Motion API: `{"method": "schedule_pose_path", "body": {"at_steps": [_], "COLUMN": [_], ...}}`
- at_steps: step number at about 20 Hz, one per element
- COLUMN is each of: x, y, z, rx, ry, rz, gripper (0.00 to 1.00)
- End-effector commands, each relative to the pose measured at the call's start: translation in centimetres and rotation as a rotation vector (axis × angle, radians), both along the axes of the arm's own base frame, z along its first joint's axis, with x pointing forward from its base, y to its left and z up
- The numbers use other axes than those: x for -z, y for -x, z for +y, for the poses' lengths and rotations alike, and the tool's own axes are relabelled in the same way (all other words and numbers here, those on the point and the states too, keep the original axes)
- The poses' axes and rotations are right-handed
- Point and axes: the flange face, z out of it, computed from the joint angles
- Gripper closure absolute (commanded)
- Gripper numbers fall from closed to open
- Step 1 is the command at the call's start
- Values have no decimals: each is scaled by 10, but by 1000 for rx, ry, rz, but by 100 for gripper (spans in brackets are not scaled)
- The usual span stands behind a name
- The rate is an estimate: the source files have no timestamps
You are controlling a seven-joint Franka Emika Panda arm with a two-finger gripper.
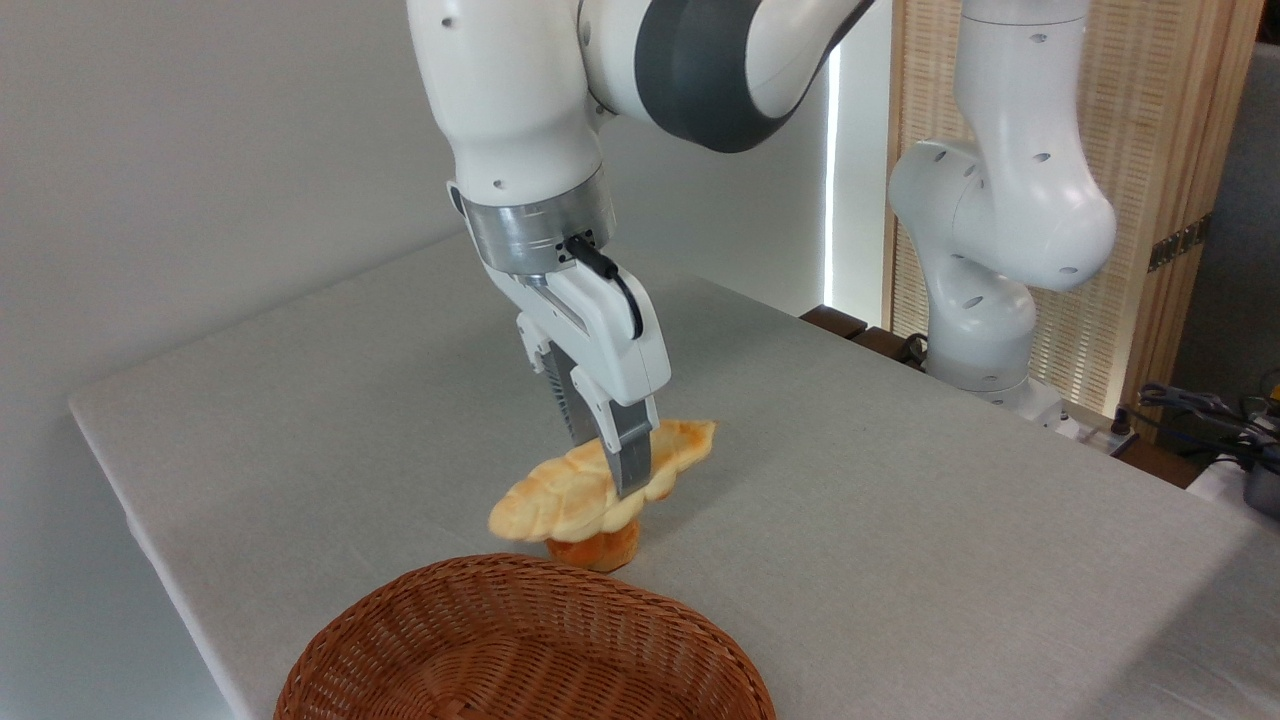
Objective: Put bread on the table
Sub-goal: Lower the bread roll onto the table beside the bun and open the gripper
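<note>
The bread (560, 495), a long pale-yellow braided loaf, hangs in the air above the grey table (860, 480), level and pointing from lower left to upper right. My gripper (622, 482) is shut on its middle, fingers pointing down. The loaf is past the far rim of the wicker basket (520, 650) and over a small orange-brown bun (597, 549), most of which it hides.
The brown woven basket stands at the table's front edge and looks empty from here. The arm's white base (985, 340) stands at the far right of the table. Cables and dark gear (1220, 420) lie beyond the right edge.
</note>
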Motion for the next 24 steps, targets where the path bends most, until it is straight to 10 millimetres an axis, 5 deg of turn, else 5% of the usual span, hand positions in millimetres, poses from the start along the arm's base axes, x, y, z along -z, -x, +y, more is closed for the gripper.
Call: {"method": "schedule_pose_path", "body": {"at_steps": [1,11,18,24], "x": [17,24,-33,-38], "y": [15,16,-1,-11], "z": [-19,-18,-16,-34], "rx": [91,147,104,-155], "ry": [20,29,19,-19], "rz": [65,75,-103,-160], "gripper": [0,0,0,0]}}
